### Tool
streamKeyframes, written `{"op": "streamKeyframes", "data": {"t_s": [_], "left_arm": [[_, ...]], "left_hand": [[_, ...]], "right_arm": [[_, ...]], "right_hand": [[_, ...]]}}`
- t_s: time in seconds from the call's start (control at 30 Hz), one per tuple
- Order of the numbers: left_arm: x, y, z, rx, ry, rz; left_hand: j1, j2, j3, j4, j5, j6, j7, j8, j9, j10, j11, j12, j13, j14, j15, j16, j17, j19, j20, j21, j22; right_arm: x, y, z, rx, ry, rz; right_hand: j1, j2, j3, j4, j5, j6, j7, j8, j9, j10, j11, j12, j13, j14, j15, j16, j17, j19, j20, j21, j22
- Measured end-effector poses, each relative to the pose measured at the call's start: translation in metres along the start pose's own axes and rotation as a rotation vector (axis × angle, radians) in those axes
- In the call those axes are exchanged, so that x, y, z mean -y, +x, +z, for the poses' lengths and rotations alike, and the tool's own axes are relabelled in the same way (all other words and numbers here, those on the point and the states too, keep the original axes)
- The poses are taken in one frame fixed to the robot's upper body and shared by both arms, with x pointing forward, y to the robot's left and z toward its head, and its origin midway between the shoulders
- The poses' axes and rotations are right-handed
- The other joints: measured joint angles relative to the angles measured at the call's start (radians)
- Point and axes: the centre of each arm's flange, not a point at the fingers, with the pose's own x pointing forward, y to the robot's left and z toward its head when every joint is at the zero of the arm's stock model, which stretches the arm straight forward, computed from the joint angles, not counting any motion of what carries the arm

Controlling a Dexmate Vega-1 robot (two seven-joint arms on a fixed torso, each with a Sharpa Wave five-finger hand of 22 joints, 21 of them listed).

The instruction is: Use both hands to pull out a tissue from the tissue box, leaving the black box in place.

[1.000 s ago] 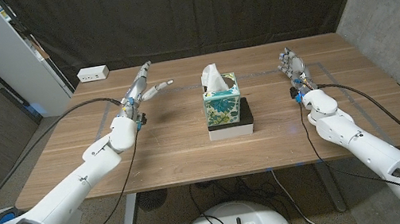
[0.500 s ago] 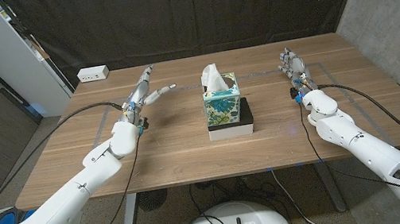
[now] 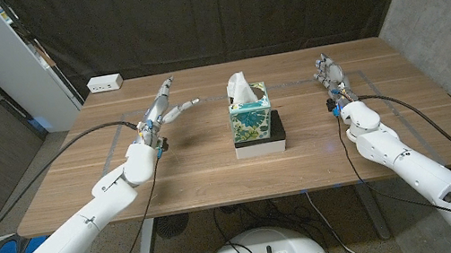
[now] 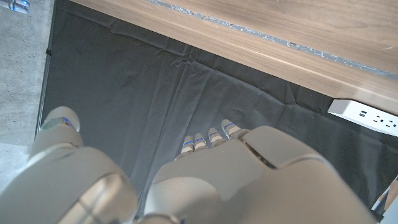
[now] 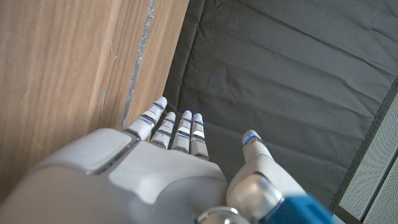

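Tissue box [image 3: 250, 117] sits mid-counter on black box [image 3: 262, 143], tissue [image 3: 240, 87] protruding for grasping. Left hand [image 3: 161, 110] and right hand [image 3: 331, 76] flank it, fingers spread, empty, apparently ready to approach.

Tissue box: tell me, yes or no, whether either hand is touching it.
No. In the head view the left hand and right hand hover well clear of the tissue box.

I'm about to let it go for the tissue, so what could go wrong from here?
The floral tissue box merely sits on the low black box, so an unbraced upward pull might lift or shift both. The white tissue tuft is small; the open left hand or right hand may tear it.
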Motion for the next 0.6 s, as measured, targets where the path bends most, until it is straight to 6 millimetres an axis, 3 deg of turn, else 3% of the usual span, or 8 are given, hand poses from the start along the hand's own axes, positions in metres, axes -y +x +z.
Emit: {"op": "streamKeyframes", "data": {"t_s": [0.6], "left_arm": [[0.004,-0.025,0.012,0.013,-0.023,-0.007]], "left_hand": [[0.012,0.004,-0.017,0.0,0.004,0.0,0.0,0.003,0.0,0.0,0.0,0.0,0.0,0.0,0.0,0.0,0.0,0.008,-0.001,0.0,0.0]], "right_arm": [[-0.003,-0.002,0.0,0.006,0.003,-0.003]], "right_hand": [[0.0,0.0,0.001,-0.01,0.0,0.0,0.0,0.0,0.0,0.006,0.006,0.0,0.0,0.0,0.001,-0.007,0.0,0.0,0.0,0.0,0.0]]}}
